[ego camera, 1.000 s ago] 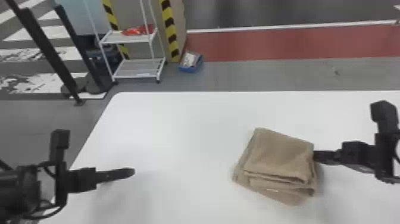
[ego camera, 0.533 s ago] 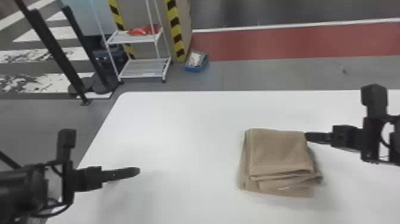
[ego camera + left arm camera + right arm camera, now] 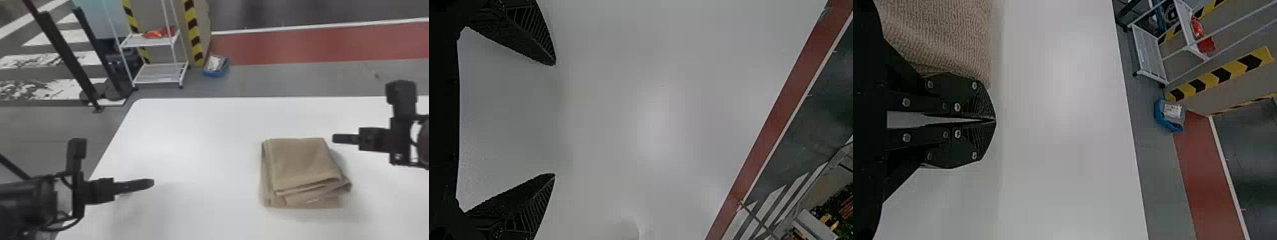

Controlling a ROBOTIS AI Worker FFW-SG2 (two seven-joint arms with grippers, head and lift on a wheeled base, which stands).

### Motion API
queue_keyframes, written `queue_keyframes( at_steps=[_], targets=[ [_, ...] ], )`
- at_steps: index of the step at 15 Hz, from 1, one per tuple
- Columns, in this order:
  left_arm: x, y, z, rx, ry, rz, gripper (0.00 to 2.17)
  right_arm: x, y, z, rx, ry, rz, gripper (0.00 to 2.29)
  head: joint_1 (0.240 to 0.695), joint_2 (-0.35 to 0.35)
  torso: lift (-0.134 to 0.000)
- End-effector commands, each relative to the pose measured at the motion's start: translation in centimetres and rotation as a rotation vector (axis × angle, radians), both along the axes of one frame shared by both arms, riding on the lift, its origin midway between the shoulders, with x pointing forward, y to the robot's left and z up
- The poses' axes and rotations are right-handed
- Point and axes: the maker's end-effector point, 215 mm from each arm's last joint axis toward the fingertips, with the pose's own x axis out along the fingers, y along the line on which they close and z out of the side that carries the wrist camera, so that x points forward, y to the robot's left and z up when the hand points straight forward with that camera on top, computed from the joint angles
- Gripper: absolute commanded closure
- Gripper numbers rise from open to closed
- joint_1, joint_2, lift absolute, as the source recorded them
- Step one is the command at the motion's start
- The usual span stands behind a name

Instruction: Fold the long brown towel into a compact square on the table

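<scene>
Two left fingers (image 3: pixel 146 183) are standing wide apart, released, and are hanging over the left part of the counter (image 3: pixel 198 134). Two right fingers (image 3: pixel 340 138) are close together, just starting to open with nothing between them, and are pointing toward the towel from just beside it. One brown towel (image 3: pixel 303 162) is lying on the right part of the same single counter, folded into a squarish stack, its layers spreading unevenly along the edge nearest the robot. Beyond the counter, one white rack (image 3: pixel 150 42) with two visible shelves is standing on the floor (image 3: pixel 249 83), its upper shelf holding one red item (image 3: pixel 158 33). One blue box (image 3: pixel 214 73) is sitting nearby.
</scene>
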Motion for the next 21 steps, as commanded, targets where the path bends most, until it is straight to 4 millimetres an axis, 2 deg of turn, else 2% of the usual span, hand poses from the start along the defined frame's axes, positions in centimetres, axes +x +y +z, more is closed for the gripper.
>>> queue_keyframes(
  at_steps=[1,3,4,5,7,8,9,11,13,14,18,21],
  targets=[
    [0.0,0.2,-0.1,0.001,0.0,0.004,0.09,-0.8,-0.4,2.6,-0.076,-0.084,0.02,0.0,0.695,0.183,-0.124],
    [0.0,-0.2,-0.2,-0.001,0.004,-0.004,0.09,-2.1,2.7,4.4,-0.108,-0.154,0.12,0.01,0.695,0.176,-0.124],
    [0.0,-0.2,-0.1,0.0,0.002,-0.004,0.09,-3.0,5.2,5.3,-0.122,-0.174,0.204,0.02,0.695,0.185,-0.124],
    [0.0,-0.2,-0.1,-0.001,0.003,-0.002,0.09,-4.6,8.7,5.4,-0.144,-0.173,0.325,0.02,0.695,0.2,-0.124],
    [-0.1,0.3,-0.3,0.0,0.006,0.008,0.09,-7.8,12.9,5.7,-0.192,-0.171,0.531,0.05,0.695,0.248,-0.124],
    [-0.2,0.4,-0.3,-0.001,0.008,0.012,0.09,-9.3,14.3,5.6,-0.196,-0.172,0.604,0.06,0.695,0.307,-0.124],
    [-0.2,0.6,-0.4,0.0,0.009,0.015,0.09,-10.0,15.1,6.1,-0.192,-0.195,0.645,0.07,0.695,0.335,-0.124],
    [-0.4,0.9,-0.4,0.001,0.013,0.022,0.09,-11.8,16.4,7.8,-0.164,-0.247,0.747,0.09,0.695,0.35,-0.124],
    [-0.6,0.9,-0.6,0.005,0.022,0.024,0.09,-14.4,16.4,9.0,-0.189,-0.283,0.878,0.12,0.695,0.35,-0.124],
    [-0.8,1.0,-1.0,0.013,0.034,0.028,0.09,-15.0,15.3,8.8,-0.24,-0.28,0.89,0.13,0.695,0.35,-0.124],
    [-0.8,0.3,-2.4,0.017,0.05,0.07,0.09,-15.2,8.9,5.7,-0.501,-0.201,0.902,0.13,0.695,0.35,-0.124],
    [-0.2,-1.3,-2.0,-0.018,0.016,0.097,0.09,-15.2,6.0,4.9,-0.588,-0.162,0.946,0.15,0.695,0.322,-0.124]
  ],
)
